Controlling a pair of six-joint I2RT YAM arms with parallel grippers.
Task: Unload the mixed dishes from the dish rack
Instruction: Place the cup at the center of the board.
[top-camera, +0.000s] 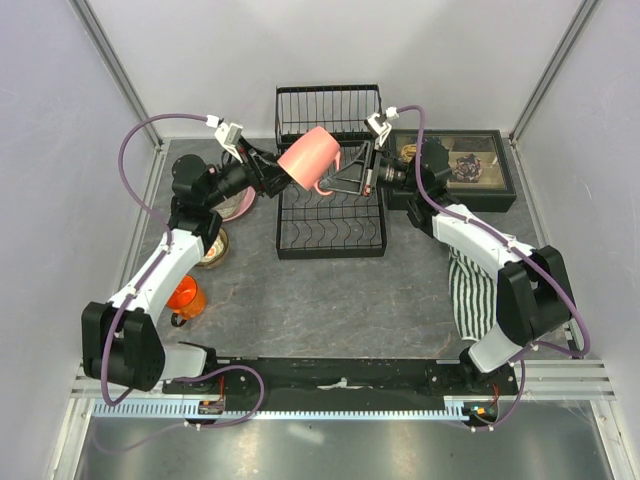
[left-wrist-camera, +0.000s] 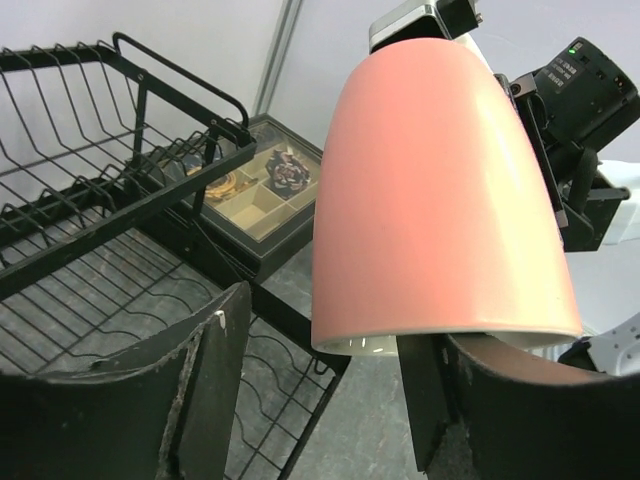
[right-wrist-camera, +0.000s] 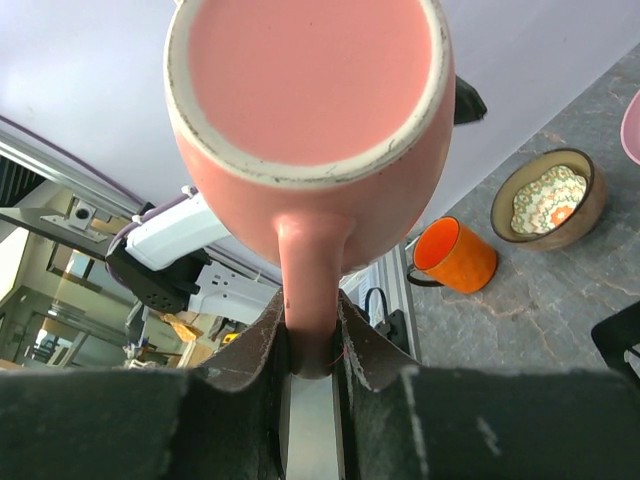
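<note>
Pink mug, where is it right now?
In the top view the pink mug hangs mid-air above the dish rack, centre back, its handle pinched by the right gripper, with the left gripper beside it.

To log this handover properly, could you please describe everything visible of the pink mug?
The pink mug is glossy and ceramic-looking, salmon outside, pale inside, with a worn pale ring around its flat base. It hangs tilted above the dish rack, mouth toward the left gripper, base toward the right gripper, which pinches its handle. The left's fingers stand apart around the rim; whether they touch is unclear.
</note>
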